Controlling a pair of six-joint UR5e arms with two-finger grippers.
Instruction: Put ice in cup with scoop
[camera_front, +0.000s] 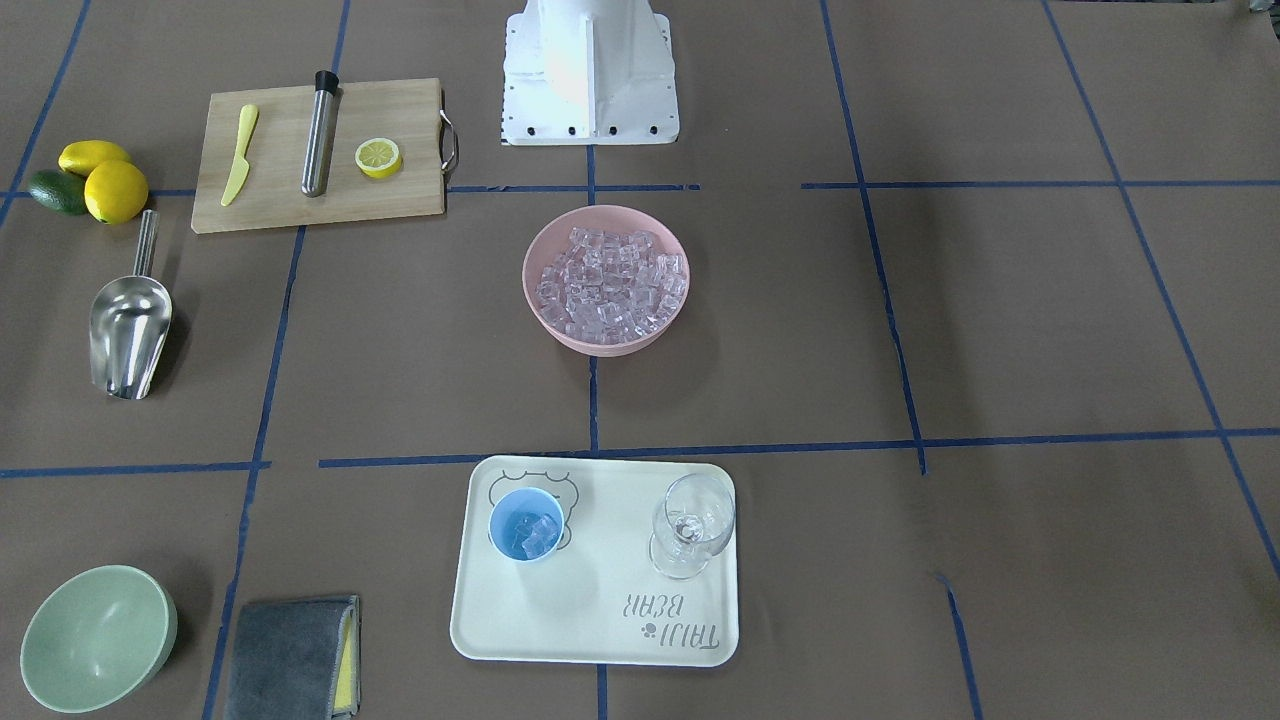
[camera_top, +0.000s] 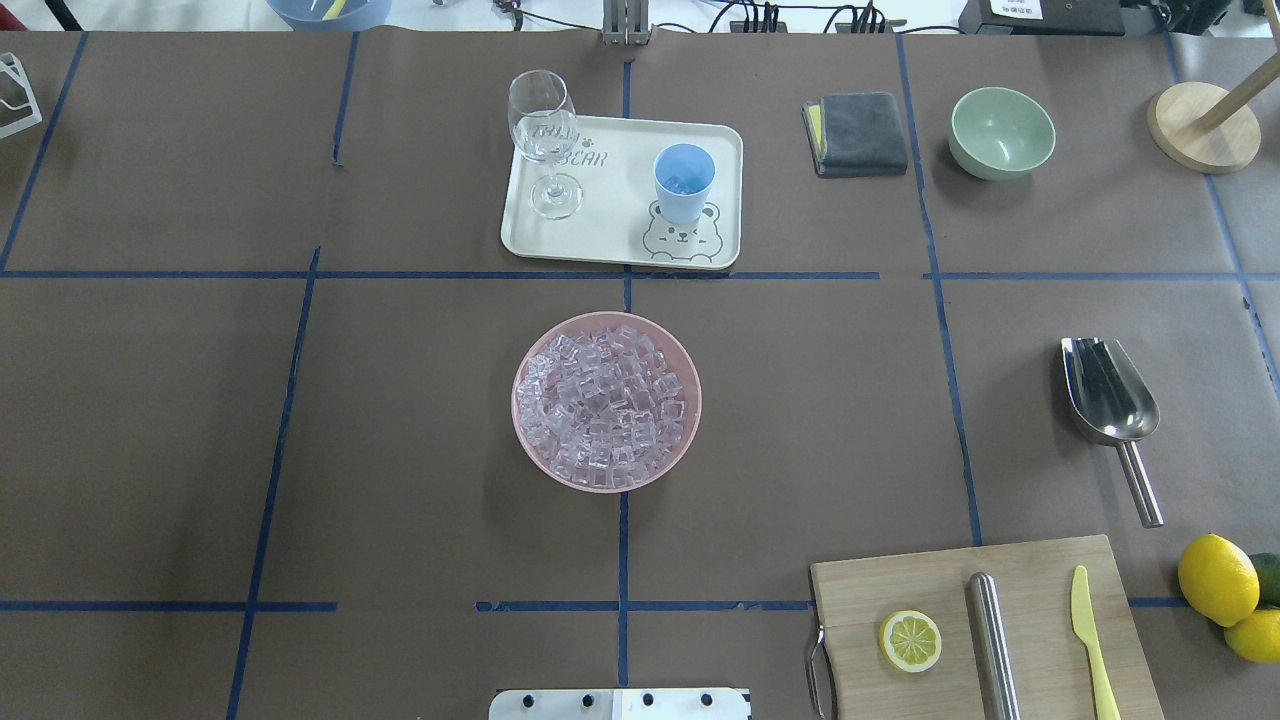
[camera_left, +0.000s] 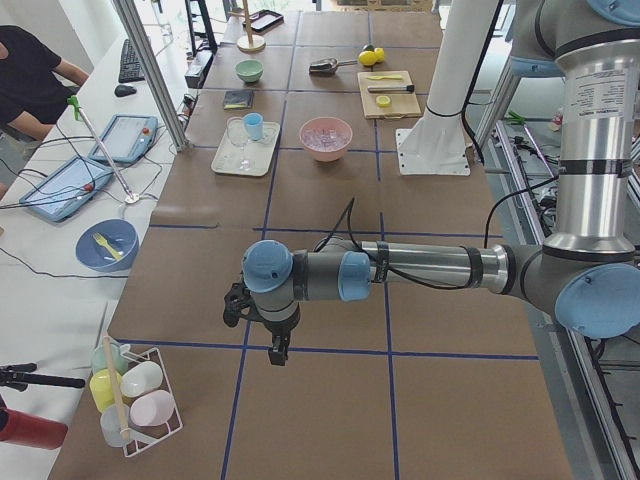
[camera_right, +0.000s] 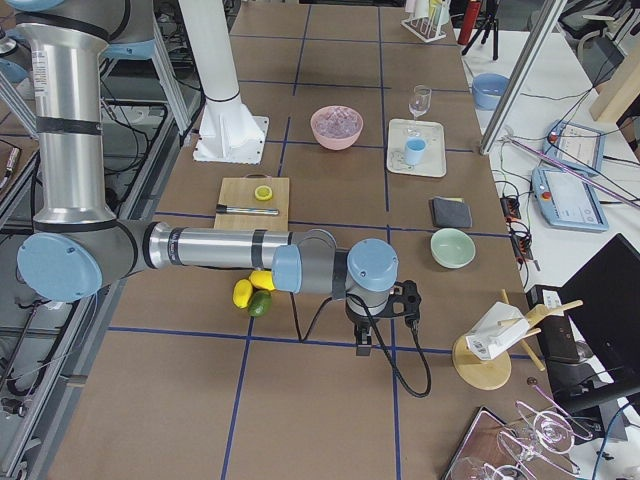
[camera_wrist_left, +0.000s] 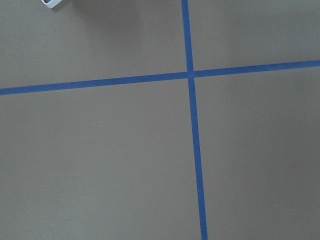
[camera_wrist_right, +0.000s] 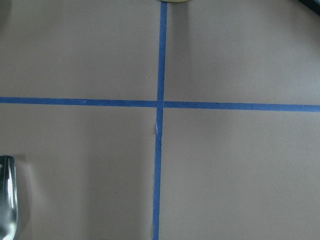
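Nearest the robot's base, on its right, a wooden cutting board (camera_top: 870, 590) carries a lemon half (camera_top: 910, 641), a steel tube (camera_top: 993, 645) and a yellow knife (camera_top: 1092, 640), with whole lemons (camera_top: 1217, 579) just beside it. A little farther out on the same side the scoop (camera_top: 1108, 395) lies flat on the brown table (camera_top: 400, 450), handle toward the robot and trough pointing away, touched by neither arm. At mid-table a pink bowl (camera_top: 516, 400) sits heaped with ice (camera_top: 605, 405). Beyond it, on the far side, a cream tray (camera_top: 620, 215) holds the light-blue cup (camera_top: 684, 183), upright with a few cubes (camera_front: 535, 533) inside, and a wine glass (camera_top: 543, 125) standing apart from it. A grey cloth (camera_top: 856, 133) and a pale green bowl (camera_top: 1001, 132) lie to the tray's right. At opposite ends of the table, well apart from all this, the left hand (camera_left: 277, 357) and the right hand (camera_right: 362, 347) hang over blue tape lines; whether either is wide or narrow cannot be told.
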